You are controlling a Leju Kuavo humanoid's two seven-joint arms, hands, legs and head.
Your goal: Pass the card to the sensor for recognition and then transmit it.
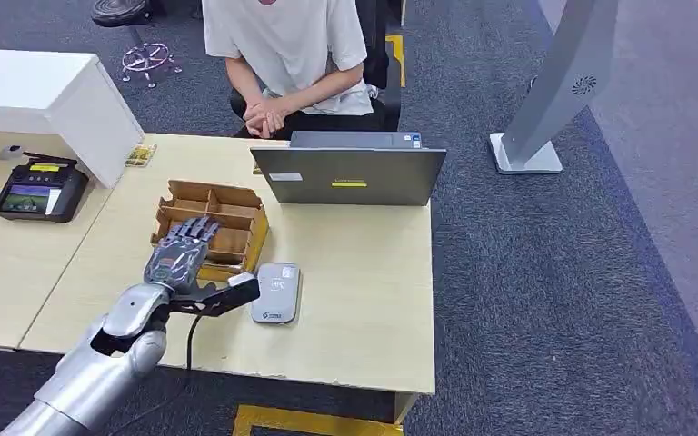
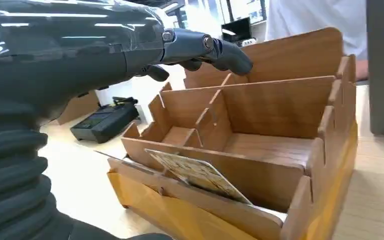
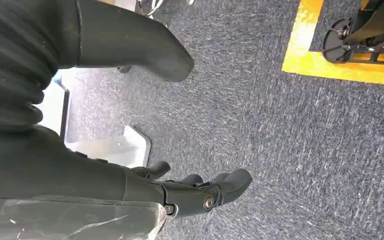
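My left hand (image 1: 180, 257) hovers over the near side of a wooden slotted box (image 1: 232, 218) on the table, fingers spread and holding nothing, its wrist camera reaching toward the sensor. The left wrist view shows the fingers (image 2: 215, 50) stretched out above the box (image 2: 280, 115), clear of it. A printed card (image 2: 200, 175) leans tilted in the box's front slot, below the hand. The grey sensor pad (image 1: 276, 292) lies flat just right of the box. My right hand (image 3: 200, 192) hangs over the carpet with nothing in it, its fingers loosely extended.
A grey laptop (image 1: 350, 174) stands behind the box, and a person (image 1: 282, 54) sits beyond it with hands clasped. A black remote controller (image 1: 34, 193) and a white cabinet (image 1: 45, 95) are at the left. A grey stand (image 1: 545, 100) rises on the carpet at right.
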